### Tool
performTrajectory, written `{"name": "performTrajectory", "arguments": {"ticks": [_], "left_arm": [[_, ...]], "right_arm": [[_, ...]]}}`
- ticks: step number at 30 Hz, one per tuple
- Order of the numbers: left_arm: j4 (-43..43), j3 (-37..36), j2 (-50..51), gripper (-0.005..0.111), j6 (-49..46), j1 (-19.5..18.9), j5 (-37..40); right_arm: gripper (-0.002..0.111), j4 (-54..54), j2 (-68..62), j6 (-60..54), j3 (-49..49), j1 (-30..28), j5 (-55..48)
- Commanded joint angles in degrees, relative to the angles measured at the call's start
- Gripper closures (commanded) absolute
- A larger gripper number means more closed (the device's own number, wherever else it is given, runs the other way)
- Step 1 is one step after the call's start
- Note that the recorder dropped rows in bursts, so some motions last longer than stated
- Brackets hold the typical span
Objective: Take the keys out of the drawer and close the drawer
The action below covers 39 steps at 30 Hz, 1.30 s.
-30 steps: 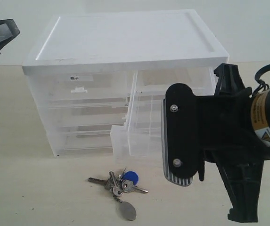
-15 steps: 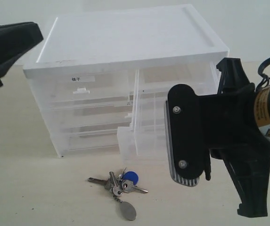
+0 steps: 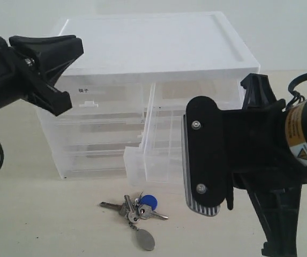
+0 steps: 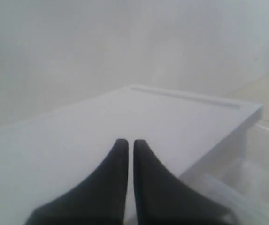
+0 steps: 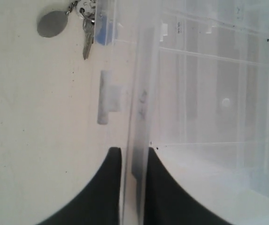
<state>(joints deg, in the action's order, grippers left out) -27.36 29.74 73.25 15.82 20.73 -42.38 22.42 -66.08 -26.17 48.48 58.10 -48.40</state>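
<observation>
Nearest to us, the keys (image 3: 137, 210) lie on the pale table (image 3: 30, 214), out of the drawer and just in front of it. They are silver keys fanned on a ring, with a round blue cap and a grey oval tag closest to us. Beside them on the right, the right gripper (image 5: 131, 151) fills much of the exterior view, black and bulky. In its wrist view we see its two dark fingers (image 5: 111, 187) clenched on the thin front wall of the drawer (image 3: 156, 163), one on each side, near the white tab handle (image 5: 105, 97). The drawer is translucent and stands pulled well out from the cabinet (image 3: 142, 48), a clear plastic chest with a flat white top. Farther back, on the left, the left gripper (image 4: 126, 141) hovers over the cabinet's top. Its fingers are pressed nearly together, a sliver of gap between them, with nothing in them.
</observation>
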Motion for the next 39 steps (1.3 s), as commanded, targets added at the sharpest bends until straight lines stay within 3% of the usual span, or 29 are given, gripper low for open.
{"name": "performTrajectory", "arguments": {"ticks": [1,4,13,22,25,27,31,33,39], "left_arm": [[3.16,1.61,6.20,0.102,-2.42,0.19,3.91],[7.44,1.61,10.48,0.102,-5.43,0.19,5.00],[6.26,1.61,12.78,0.102,-6.91,0.19,4.78],[3.97,1.61,12.78,0.102,-6.47,0.19,4.34],[3.39,1.61,12.78,0.102,-6.38,0.19,4.33],[1.99,1.61,12.78,0.102,-5.33,0.19,4.32],[1.87,1.61,12.78,0.102,-4.97,0.19,4.21],[1.87,1.61,12.78,0.102,-4.97,0.19,4.21],[1.87,1.61,12.78,0.102,-4.97,0.19,3.84]], "right_arm": [[0.108,3.83,0.85,-2.89,1.30,-0.12,4.79],[0.108,4.93,0.85,-4.23,1.30,-0.12,4.53],[0.108,20.99,0.85,-0.30,1.30,-0.34,5.70],[0.108,15.74,0.85,-1.73,1.30,-0.34,7.64],[0.108,19.69,0.85,2.54,1.30,-0.34,10.62],[0.101,22.67,0.85,7.40,1.30,-0.34,11.46],[0.071,21.82,0.85,7.88,1.30,-0.34,11.38],[0.062,21.78,0.85,7.88,1.30,-0.34,11.38],[0.061,21.65,3.47,9.17,1.30,0.99,11.17]]}}
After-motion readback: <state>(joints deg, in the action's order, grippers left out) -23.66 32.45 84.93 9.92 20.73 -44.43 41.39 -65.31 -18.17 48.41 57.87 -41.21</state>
